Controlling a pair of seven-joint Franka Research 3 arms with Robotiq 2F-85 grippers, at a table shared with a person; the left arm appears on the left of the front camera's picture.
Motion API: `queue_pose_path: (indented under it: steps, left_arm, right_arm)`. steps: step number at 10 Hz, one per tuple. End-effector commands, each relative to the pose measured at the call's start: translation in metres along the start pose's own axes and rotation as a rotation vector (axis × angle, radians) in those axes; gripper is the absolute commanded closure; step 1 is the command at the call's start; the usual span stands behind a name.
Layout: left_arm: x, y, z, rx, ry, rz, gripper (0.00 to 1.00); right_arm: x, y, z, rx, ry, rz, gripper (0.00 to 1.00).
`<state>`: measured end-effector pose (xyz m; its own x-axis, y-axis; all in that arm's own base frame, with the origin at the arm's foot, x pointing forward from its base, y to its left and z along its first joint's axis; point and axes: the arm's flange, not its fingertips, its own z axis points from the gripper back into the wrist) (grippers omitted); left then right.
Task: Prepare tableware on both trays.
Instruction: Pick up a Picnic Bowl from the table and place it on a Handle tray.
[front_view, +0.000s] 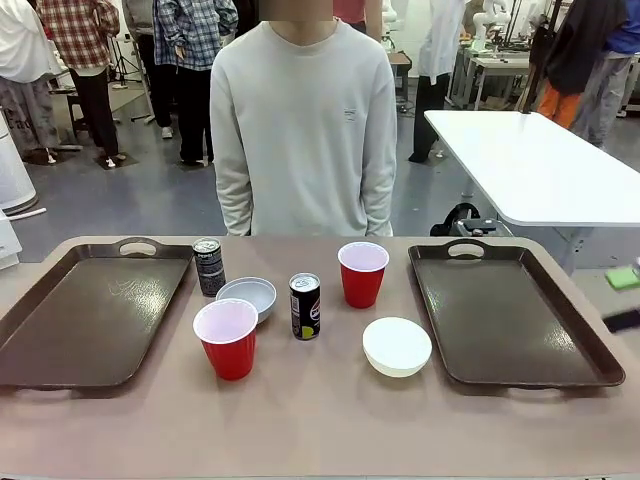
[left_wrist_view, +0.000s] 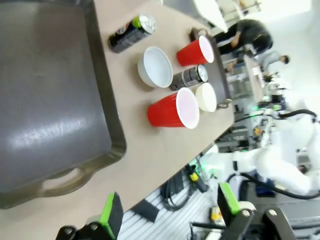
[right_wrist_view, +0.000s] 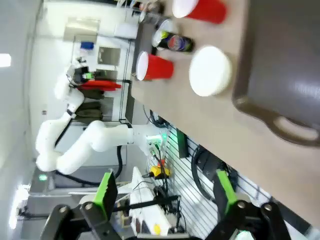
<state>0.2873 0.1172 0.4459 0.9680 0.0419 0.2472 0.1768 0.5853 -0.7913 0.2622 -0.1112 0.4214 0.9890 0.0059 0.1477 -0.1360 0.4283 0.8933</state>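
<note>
Hanging short of the desk (left_wrist_view: 150, 155) with jaws apart, the left claw (left_wrist_view: 170, 212) has the near cup (left_wrist_view: 172, 109) straight ahead beside the empty left tray (left_wrist_view: 50, 100), while the right claw (right_wrist_view: 164, 197), likewise apart, faces the white bowl (right_wrist_view: 210, 71) beside the right tray (right_wrist_view: 285, 50).

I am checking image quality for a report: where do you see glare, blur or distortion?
Front view: sharp, even light, a pale sheen on the left tray. Left wrist view: rolled, wide-angle bending, glare on that tray, far background washed out. Right wrist view: rolled too, bright room behind overexposed, white bowl bleached flat.
</note>
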Motion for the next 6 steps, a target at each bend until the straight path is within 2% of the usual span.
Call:
queue_pose_path:
  steps: [1,4,6]
  left_arm:
    - [0.008,0.031,0.012,-0.077,-0.008,0.048,0.0]
    - [-0.013,0.035,0.044,-0.087,-0.076,0.019,0.0]
    - [-0.022,0.029,0.042,-0.058,-0.069,-0.002,0.0]
  right_arm:
    - [-0.062,-0.032,-0.068,-0.012,0.013,-0.036,0.0]
    - [-0.067,-0.033,-0.062,-0.008,-0.006,-0.046,0.0]
    - [-0.064,-0.028,-0.063,-0.031,-0.014,-0.043,0.0]
